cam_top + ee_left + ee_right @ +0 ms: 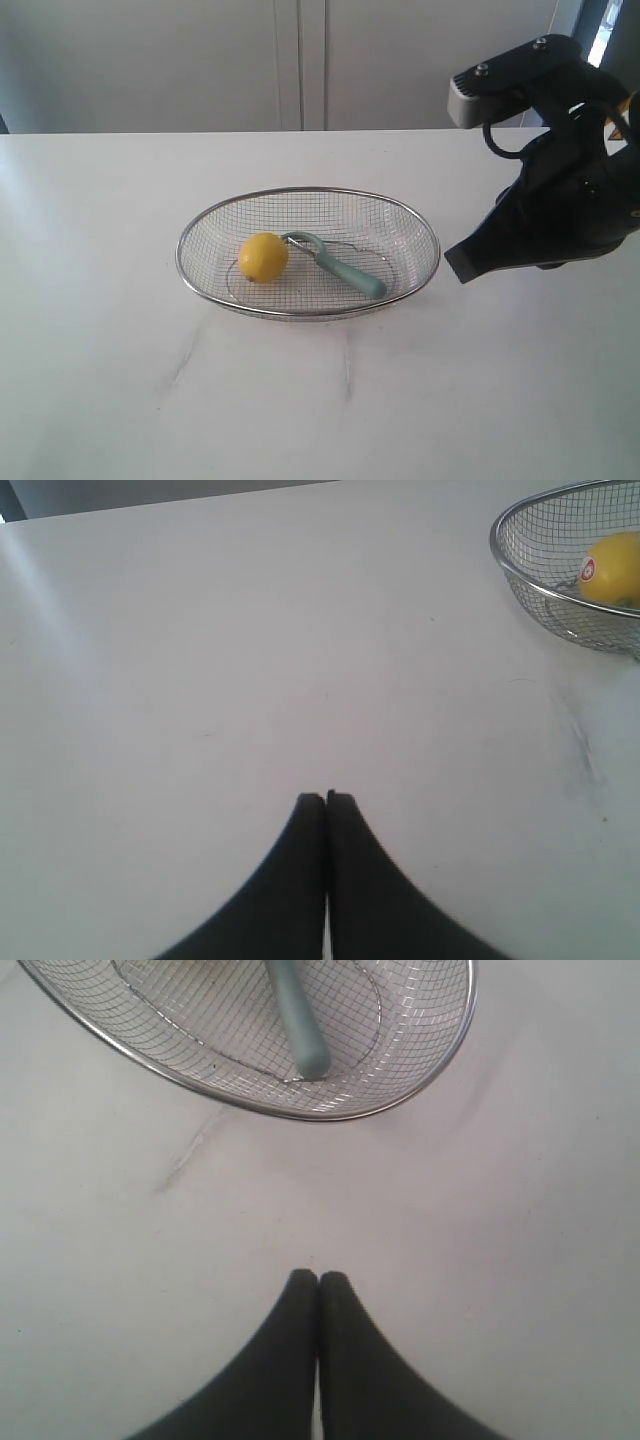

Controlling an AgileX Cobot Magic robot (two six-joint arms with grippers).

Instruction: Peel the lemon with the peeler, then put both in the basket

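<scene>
The silver wire-mesh basket (415, 225) sits mid-table. Inside it lies the yellow lemon (263, 257), with the teal peeler (345, 270) beside it, its head touching the lemon and its handle pointing toward the basket's right side. My right gripper (458, 265) is shut and empty, hovering just right of the basket. In the right wrist view its shut tips (318, 1278) point at the basket rim (440, 1070) and the peeler handle (300, 1030). My left gripper (326, 799) is shut and empty over bare table, with the basket (530, 585) and lemon (612, 568) far off. The left arm is out of the exterior view.
The white table (120, 300) has faint scuff marks (185, 360) in front of the basket. Pale cabinet doors (300, 60) stand behind the table's far edge. The right arm's black body (570, 190) fills the right side.
</scene>
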